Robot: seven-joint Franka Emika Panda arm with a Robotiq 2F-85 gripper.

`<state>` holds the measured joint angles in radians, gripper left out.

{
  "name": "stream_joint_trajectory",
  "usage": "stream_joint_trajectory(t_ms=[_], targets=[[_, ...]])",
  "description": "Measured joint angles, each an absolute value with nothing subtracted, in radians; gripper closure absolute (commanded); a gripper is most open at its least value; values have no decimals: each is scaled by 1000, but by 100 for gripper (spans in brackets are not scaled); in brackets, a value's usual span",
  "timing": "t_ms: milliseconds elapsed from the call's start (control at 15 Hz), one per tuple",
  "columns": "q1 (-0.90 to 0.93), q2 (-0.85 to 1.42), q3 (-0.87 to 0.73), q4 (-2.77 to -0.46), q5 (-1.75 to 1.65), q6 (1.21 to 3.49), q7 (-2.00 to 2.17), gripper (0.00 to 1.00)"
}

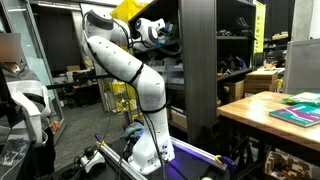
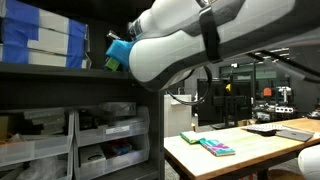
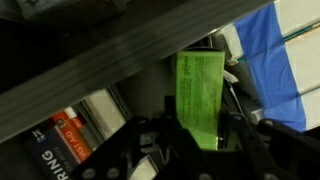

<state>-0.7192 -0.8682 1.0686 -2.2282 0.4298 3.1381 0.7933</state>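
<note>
Dark shelving (image 3: 90, 60) crosses the wrist view. Hand (image 3: 198, 135) is closed on a green box (image 3: 200, 85). Blue tape (image 3: 265, 60) lies at 2 o'clock of it, books (image 3: 70, 135) at 8 o'clock.

An exterior view stands well back from the shelving unit (image 1: 200, 60), facing it across the whole arm (image 1: 135, 75). An exterior view sits close beside the unit (image 2: 60, 75), under the arm (image 2: 200, 40). Both share the table (image 1: 250, 106) (image 2: 270, 145) beside the unit. Wrist view: looks past the gripper (image 3: 200, 135), hard against the unit's shelf.
</note>
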Motion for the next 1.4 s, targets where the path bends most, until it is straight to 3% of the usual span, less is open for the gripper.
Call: stream_joint_trajectory(t_ms=[1067, 1400], targets=[[-588, -882, 936, -2367, 430, 3173, 798, 88], [-463, -894, 871, -2423, 430, 3172, 794, 88]])
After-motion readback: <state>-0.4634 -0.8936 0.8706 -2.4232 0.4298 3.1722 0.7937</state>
